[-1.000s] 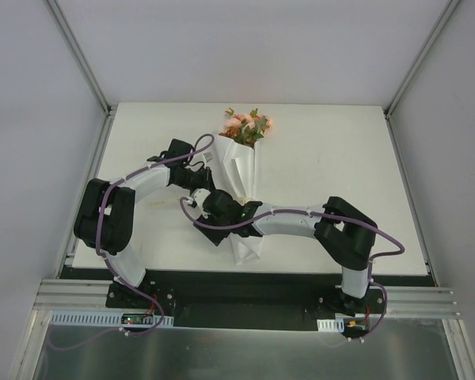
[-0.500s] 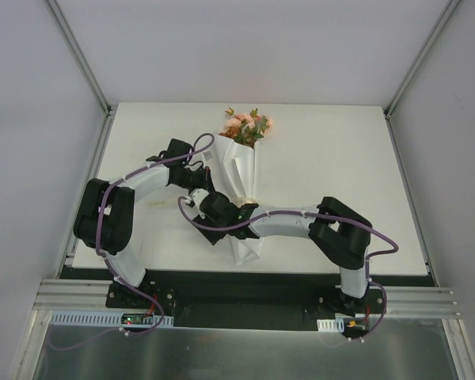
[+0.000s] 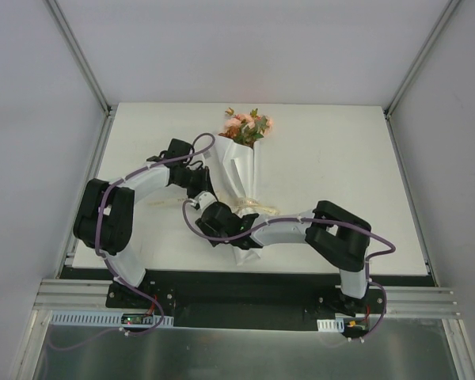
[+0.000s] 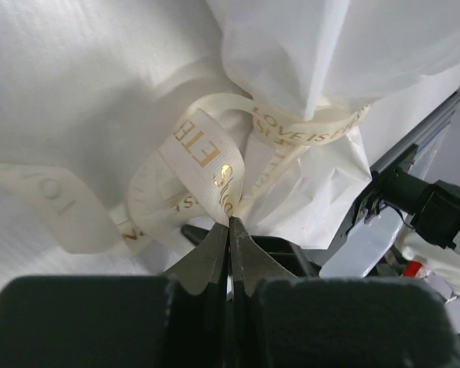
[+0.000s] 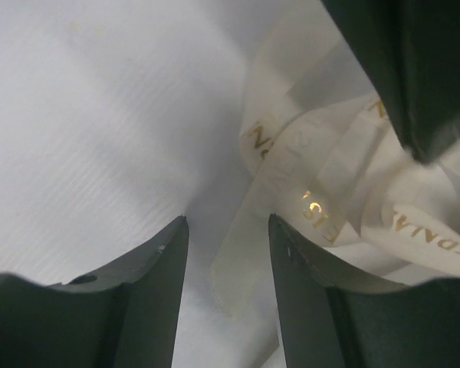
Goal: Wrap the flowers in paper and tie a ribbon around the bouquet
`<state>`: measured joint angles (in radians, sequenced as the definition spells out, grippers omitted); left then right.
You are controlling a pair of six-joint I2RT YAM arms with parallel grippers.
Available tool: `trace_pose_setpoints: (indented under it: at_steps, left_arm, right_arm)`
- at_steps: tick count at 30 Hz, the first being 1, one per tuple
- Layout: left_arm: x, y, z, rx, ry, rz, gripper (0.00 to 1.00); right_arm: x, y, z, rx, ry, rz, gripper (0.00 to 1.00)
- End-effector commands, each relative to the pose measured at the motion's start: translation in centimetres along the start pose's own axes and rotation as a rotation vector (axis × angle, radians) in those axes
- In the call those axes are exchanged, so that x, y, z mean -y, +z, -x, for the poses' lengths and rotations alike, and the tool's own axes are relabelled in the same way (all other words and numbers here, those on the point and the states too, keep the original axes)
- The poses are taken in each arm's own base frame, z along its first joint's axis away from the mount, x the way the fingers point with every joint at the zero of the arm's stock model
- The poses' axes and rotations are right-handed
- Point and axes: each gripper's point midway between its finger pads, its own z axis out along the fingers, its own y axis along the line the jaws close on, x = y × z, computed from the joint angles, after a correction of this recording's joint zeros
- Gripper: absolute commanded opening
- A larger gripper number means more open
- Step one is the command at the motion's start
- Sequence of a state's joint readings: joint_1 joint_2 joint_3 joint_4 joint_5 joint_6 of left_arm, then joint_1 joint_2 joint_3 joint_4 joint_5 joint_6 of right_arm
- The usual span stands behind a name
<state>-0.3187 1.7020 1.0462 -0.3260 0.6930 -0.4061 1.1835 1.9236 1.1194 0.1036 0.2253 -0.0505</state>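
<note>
Your left gripper (image 4: pixel 229 225) is pinched shut on a ribbon (image 4: pixel 203 152) loop beside the bouquet's (image 3: pixel 239 165) tied waist. Your right gripper (image 5: pixel 228 230) has its fingers (image 5: pixel 138 295) apart, with a loose ribbon strand lying between them; whether it touches either one is unclear this close. The bouquet lies mid-table (image 3: pixel 340 158), flowers (image 3: pixel 247 125) toward the far edge.

left arm (image 3: pixel 134 184) was folded at frame left, forearm reaching right | left hand (image 4: pixel 229 224) had fingers pressed together, pinching the ribbon (image 4: pixel 207 153) | right arm (image 3: pixel 285 229) stretched leftward across lower centre | right hand (image 5: pixel 227 230) held fingers apart
</note>
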Motion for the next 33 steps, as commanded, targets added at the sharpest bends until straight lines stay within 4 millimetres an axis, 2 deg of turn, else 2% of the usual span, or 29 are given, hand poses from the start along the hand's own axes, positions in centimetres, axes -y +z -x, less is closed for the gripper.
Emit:
trace_pose_setpoints:
  at_steps: [1, 4, 7, 11, 17, 19, 22, 23, 26, 27, 30, 32, 33]
  left_arm:
    - [-0.1, -2.4, 2.3, 0.08, -0.03, 0.002, 0.0]
    - [-0.2, -2.1, 2.2, 0.061, -0.065, -0.019, 0.0]
    - [-0.4, -1.8, 2.0, 0.056, -0.079, -0.025, 0.0]
    - [-0.3, -1.9, 1.8, 0.059, -0.07, -0.032, 0.0]
    - [-0.1, -1.8, 1.2, 0.045, -0.074, -0.063, 0.0]
    - [-0.1, -1.7, 1.1, 0.047, -0.079, -0.064, 0.0]
    - [0.2, -1.8, 1.2, 0.054, -0.084, -0.076, 0.0]
    - [0.4, -1.9, 1.3, 0.057, -0.08, -0.084, 0.0]
    - [1.2, -2.1, 1.2, 0.054, -0.085, -0.116, 0.0]
    - [1.7, -2.1, 1.0, 0.047, -0.085, -0.135, 0.0]
    - [2.5, -2.2, 0.8, 0.052, -0.084, -0.158, 0.0]
    - [3.5, -2.5, 0.5, 0.057, -0.078, -0.178, 0.0]
    - [3.7, -2.5, 0.3, 0.057, -0.078, -0.181, 0.0]
  right_arm:
    - [3.9, -1.0, -4.5, -0.103, 0.095, -0.208, 0.5]
    - [3.7, -0.9, -4.7, -0.113, 0.095, -0.214, 0.5]
    - [3.1, -0.7, -4.9, -0.12, 0.102, -0.197, 0.42]
    - [2.6, -0.4, -4.0, -0.097, 0.073, -0.179, 0.25]
    - [1.7, -1.2, -0.3, -0.027, 0.026, -0.133, 0.03]
    - [1.6, -1.6, 1.1, 0.016, -0.008, -0.114, 0.0]
    - [1.6, -3.5, 3.0, 0.076, -0.022, -0.1, 0.0]
    - [1.6, -5.0, 4.2, 0.114, -0.011, -0.083, 0.0]
    - [0.3, -7.2, 6.1, 0.169, -0.012, 0.01, 0.0]
    - [-0.5, -8.5, 7.1, 0.194, -0.013, 0.068, 0.0]
    - [-1.9, -10.6, 8.4, 0.217, 0.01, 0.162, 0.0]
    - [-1.9, -11.6, 8.7, 0.229, 0.033, 0.176, 0.0]
    - [-1.6, -12.4, 8.2, 0.212, 0.042, 0.179, 0.0]
